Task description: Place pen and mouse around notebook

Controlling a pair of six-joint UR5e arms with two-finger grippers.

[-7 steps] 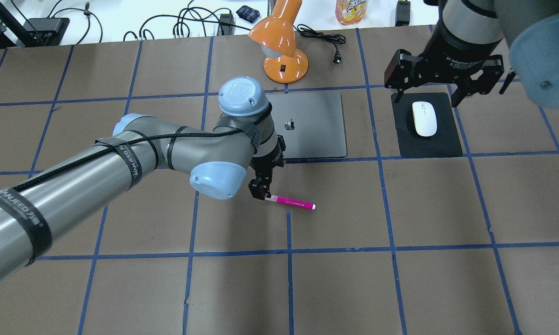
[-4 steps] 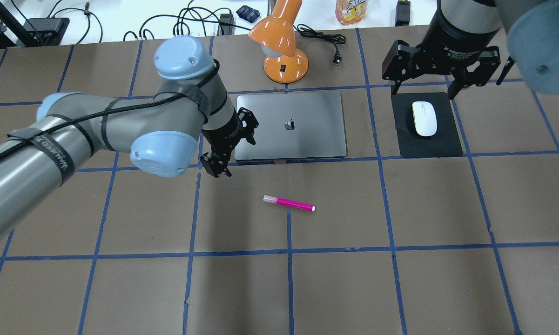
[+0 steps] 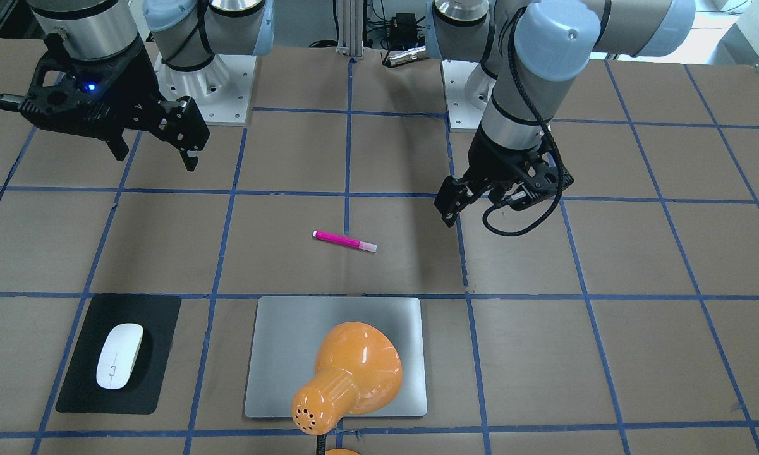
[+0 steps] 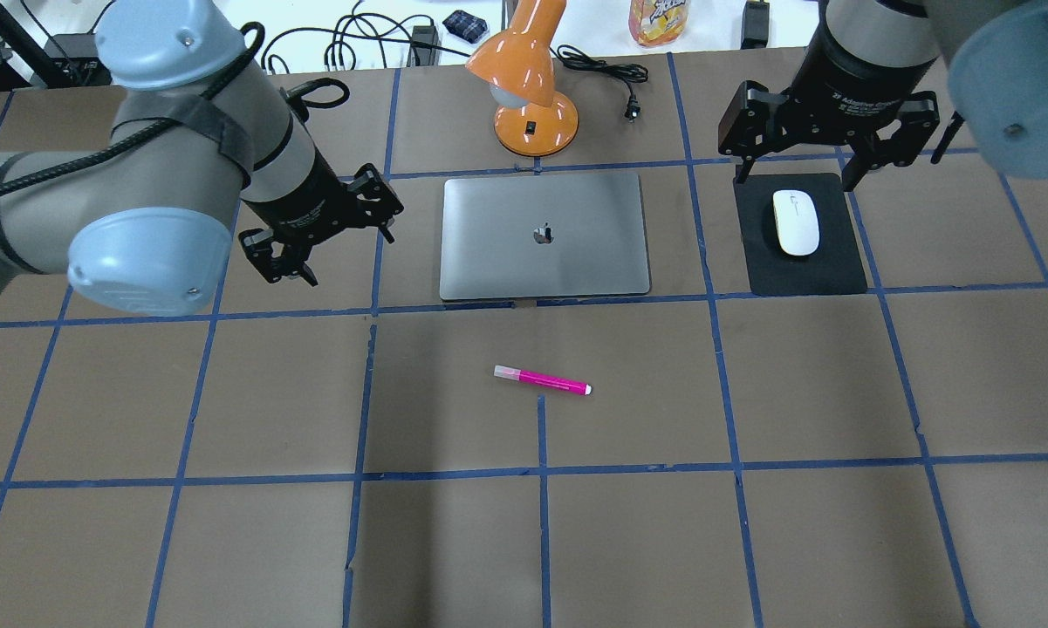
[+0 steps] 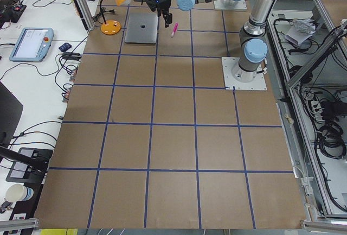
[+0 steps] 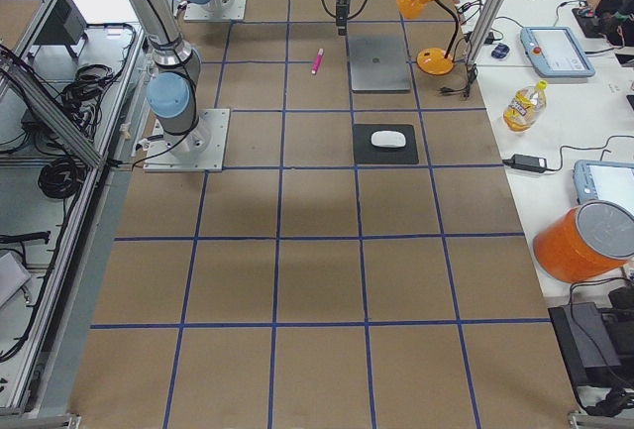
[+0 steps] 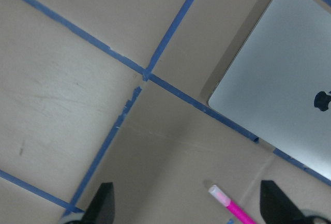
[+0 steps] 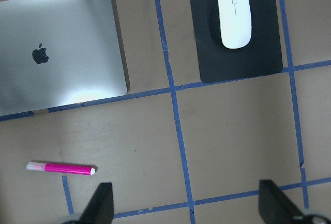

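Note:
The magenta pen (image 4: 541, 381) lies flat on the brown table, a little in front of the silver notebook (image 4: 544, 235). To the notebook's right, the white mouse (image 4: 795, 222) rests on a black mat (image 4: 838, 270). My left gripper (image 4: 284, 269) hangs open above the table, left of the notebook and well away from the pen; its wrist view shows the pen (image 7: 232, 208) and the notebook's corner (image 7: 279, 89) between spread fingertips. My right gripper (image 4: 796, 179) hovers open above the bare table in front of the mat, holding nothing. Its wrist view shows the mouse (image 8: 235, 17), notebook (image 8: 62, 74) and pen (image 8: 61, 168).
An orange desk lamp (image 4: 528, 87) stands just behind the notebook, its cord and plug (image 4: 633, 109) trailing right. In the front-facing view the lamp head (image 3: 354, 373) covers part of the notebook. Blue tape lines grid the table. Cables and a bottle (image 4: 659, 19) sit beyond the far edge.
My left gripper has risen and drawn back from the pen's pale end to the left of the notebook. The pen lies where it was. The right gripper has barely moved.

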